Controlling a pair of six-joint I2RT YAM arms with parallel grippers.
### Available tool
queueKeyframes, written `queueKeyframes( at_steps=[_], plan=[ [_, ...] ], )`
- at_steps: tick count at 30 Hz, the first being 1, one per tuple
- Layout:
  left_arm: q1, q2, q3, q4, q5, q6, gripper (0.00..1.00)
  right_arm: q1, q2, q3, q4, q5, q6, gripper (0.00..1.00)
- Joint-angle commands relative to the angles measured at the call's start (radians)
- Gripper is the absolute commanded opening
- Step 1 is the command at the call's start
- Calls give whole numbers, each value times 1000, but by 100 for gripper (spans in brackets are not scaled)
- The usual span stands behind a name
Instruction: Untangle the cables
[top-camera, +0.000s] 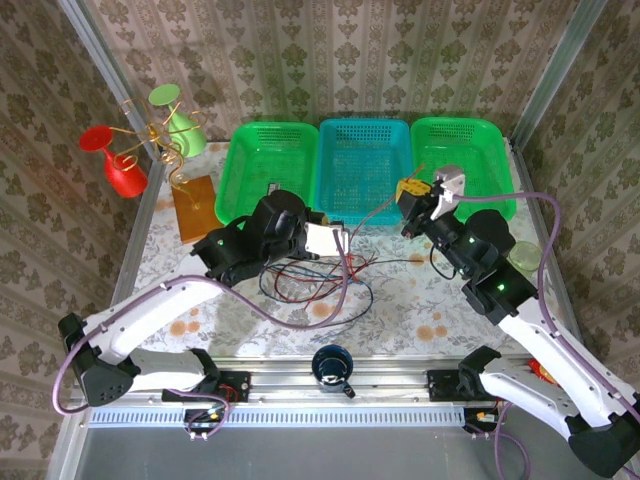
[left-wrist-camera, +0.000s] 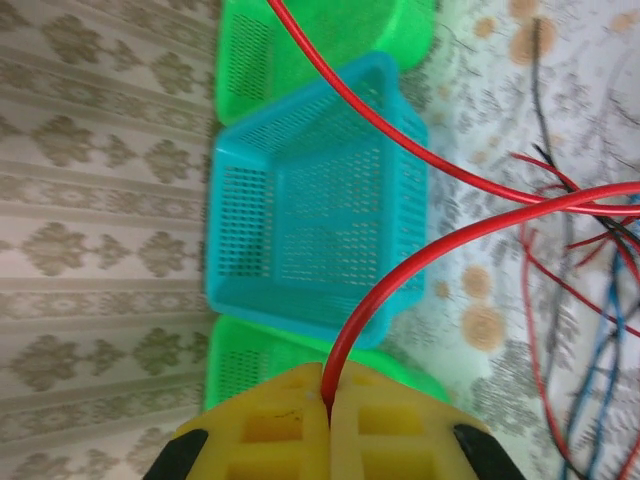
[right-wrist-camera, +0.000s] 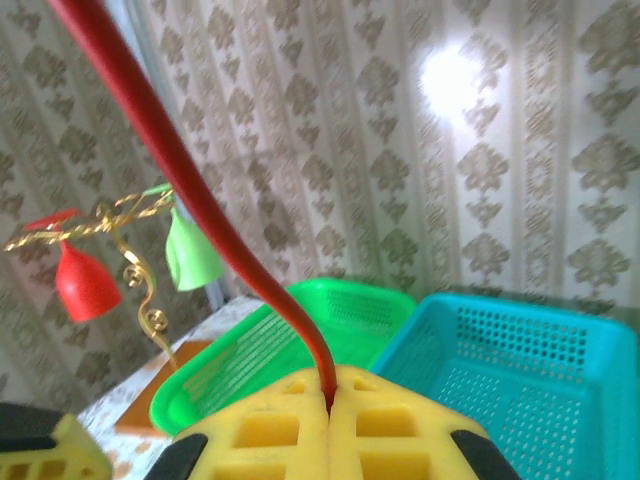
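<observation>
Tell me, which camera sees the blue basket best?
Top external: the blue basket sits nearly whole between two green baskets. Left wrist shows it sideways, crossed by a red cable; right wrist cuts off its near end.

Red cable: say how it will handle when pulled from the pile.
Probably floppy: the red cable curves loosely out of the left gripper and right gripper. It may drag the other cables, since strands cross it there.

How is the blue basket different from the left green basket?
Colour: the blue basket is blue, the left green basket green. Place: the blue basket sits mid-row; the left green basket ends the row, beside the cup stand. Both are holey plastic baskets.
</observation>
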Motion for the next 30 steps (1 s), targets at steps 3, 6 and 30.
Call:
queueKeyframes(
  at_steps=[3,6,30],
  plan=[
    [-29,-17,80,149,-60,54,0,-4,21,84,53,54,8,0],
    [-31,-17,101,200,-69,45,0,-4,45,110,59,-6,20,0],
    [167,-423,-135,205,-383,-249,0,-290,50,190,106,695,-122,0]
  ],
)
